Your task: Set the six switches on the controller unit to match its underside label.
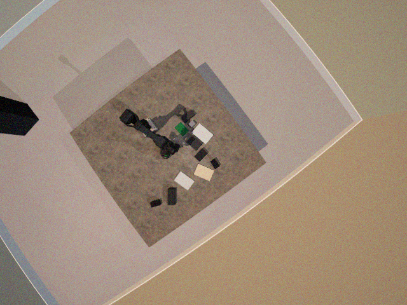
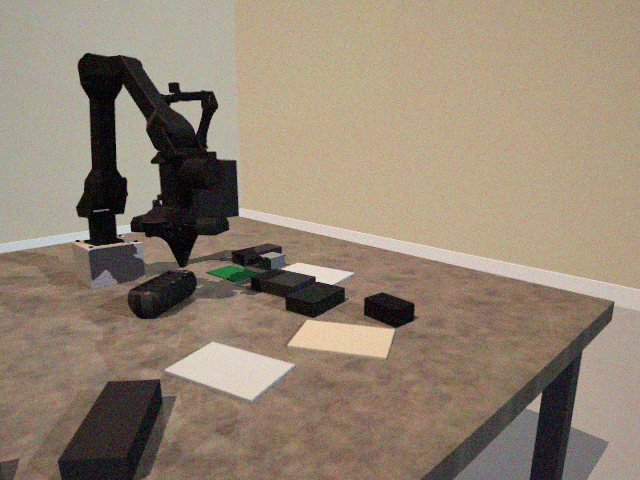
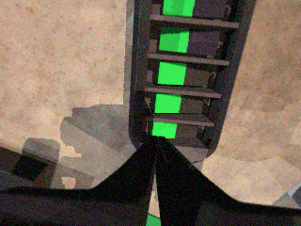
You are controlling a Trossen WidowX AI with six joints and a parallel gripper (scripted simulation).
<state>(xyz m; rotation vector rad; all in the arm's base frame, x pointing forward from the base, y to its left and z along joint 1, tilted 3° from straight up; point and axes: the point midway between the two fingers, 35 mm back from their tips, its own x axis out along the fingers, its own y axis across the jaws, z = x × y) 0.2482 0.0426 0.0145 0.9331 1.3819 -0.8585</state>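
The dark grey controller unit lies on the bench in front of the robot base, with its switch side up. In the wrist view several rocker switches run up the unit, each with its green end on the left and its dark end on the right. My gripper is shut and holds nothing. It points straight down, and its tips stand at the near end of the unit, just before the nearest switch. I cannot tell whether they touch it. In the overhead view the arm covers most of the unit.
A green plate, two white plates and a cream plate lie flat to the right. Black boxes stand among them. The robot base is behind the unit.
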